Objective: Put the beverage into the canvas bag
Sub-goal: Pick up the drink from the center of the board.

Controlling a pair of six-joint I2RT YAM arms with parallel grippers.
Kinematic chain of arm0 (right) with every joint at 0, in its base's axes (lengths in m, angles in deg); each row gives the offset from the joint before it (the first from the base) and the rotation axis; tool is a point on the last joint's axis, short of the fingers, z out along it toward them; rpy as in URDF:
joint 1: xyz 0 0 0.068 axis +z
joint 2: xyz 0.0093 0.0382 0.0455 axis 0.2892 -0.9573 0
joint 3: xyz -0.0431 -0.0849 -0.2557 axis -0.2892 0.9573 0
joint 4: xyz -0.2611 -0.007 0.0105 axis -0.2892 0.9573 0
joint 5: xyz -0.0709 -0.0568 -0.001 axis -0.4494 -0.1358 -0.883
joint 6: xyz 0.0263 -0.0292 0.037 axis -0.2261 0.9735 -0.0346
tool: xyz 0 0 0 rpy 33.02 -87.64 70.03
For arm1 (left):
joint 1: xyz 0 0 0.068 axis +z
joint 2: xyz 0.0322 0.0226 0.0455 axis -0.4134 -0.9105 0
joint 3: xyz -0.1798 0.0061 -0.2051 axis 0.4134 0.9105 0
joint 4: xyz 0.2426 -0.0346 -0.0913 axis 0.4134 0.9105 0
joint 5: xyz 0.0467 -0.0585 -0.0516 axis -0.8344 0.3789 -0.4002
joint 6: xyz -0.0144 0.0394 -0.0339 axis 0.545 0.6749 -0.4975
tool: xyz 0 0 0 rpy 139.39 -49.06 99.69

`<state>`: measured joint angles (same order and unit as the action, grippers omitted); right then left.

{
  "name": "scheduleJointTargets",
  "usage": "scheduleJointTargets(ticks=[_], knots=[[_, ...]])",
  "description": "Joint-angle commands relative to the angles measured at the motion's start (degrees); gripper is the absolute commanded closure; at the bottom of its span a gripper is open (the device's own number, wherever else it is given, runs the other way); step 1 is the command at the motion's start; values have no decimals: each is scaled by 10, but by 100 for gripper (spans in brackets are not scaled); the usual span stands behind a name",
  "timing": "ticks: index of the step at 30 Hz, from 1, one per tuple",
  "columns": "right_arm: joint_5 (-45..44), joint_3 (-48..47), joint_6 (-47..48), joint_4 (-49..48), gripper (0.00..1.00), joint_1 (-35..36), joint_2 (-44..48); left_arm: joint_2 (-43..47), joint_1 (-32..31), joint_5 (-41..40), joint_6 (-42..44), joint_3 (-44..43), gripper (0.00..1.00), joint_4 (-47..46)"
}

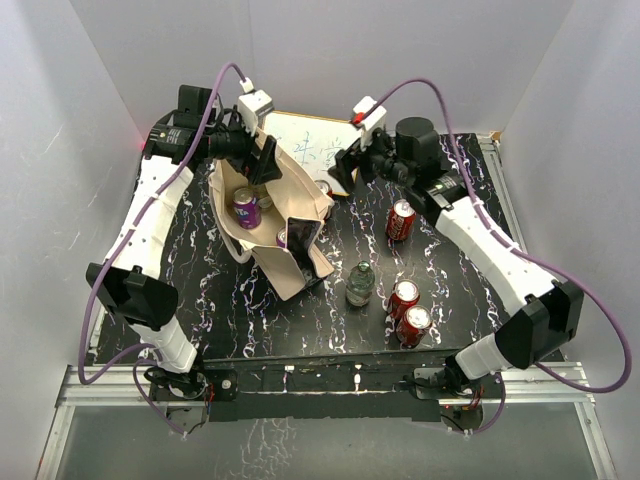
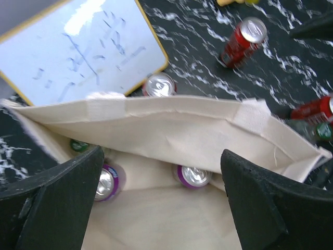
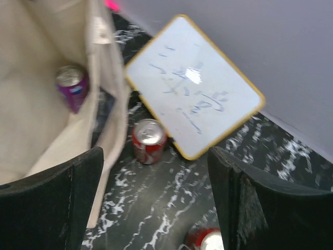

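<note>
Two empty, wide-open grippers: left gripper (image 2: pixel 164 156) hangs over the canvas bag (image 2: pixel 171 130); right gripper (image 3: pixel 156 156) should centre on the mid-frame red can (image 3: pixel 149 139) (beside the whiteboard (image 3: pixel 192 88)) before closing.

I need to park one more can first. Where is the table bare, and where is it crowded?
Bare: the near-left table, between the canvas bag and the left arm; also the strip between the bag and the lone red can. Crowded: near right, around the green bottle and two red cans.
</note>
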<state>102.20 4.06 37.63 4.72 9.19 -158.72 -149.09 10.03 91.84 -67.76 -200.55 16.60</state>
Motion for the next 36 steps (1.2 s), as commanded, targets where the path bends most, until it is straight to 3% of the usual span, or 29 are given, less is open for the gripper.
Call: scheduleJointTargets(ticks=[1, 10, 18, 36], knots=[[-137, 3, -49, 37, 16, -55, 13, 5, -2, -83, -73, -57, 4, -41], [-196, 60, -44, 128, 5, -130, -13, -16, -1, -188, -66, -87, 3, -60], [-195, 98, -48, 142, 1, -134, -37, -26, -2, -187, -57, -92, 3, -60], [-102, 107, -81, 122, 1, -153, -118, -28, -2, -185, -46, -101, 3, -60]])
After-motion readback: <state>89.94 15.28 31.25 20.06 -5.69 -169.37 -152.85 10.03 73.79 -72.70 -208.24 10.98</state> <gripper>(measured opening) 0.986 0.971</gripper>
